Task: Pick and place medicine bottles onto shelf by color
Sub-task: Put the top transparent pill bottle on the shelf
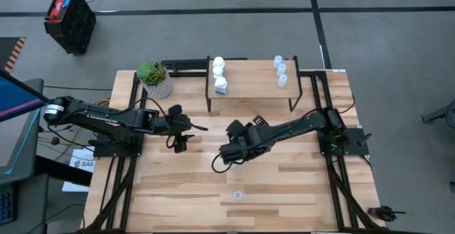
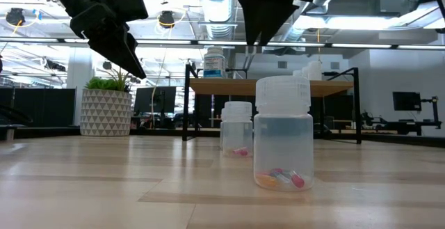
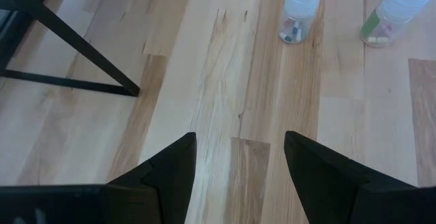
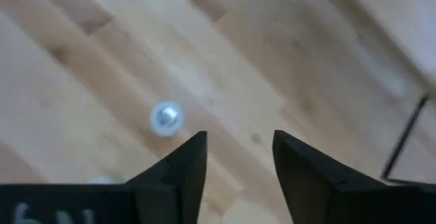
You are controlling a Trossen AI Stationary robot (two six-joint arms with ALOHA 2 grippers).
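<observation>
Tabletop (image 1: 284, 191): shelf (image 1: 249, 84) at back edge, plant pot (image 1: 156, 81) just left of shelf, two clear bottles (image 2: 283, 133) well in front of shelf.

The low wood-topped, black-legged shelf (image 1: 252, 84) carries three bottles at each end, seemingly, with the potted plant (image 1: 155, 80) to its left.

The left arm reaches in from the left edge, its left gripper (image 3: 238, 166) held mid-table with fingers spread and empty. The right arm stretches diagonally inward from the right side, its right gripper (image 4: 240, 157) angled downward, fingers parted around nothing.
</observation>
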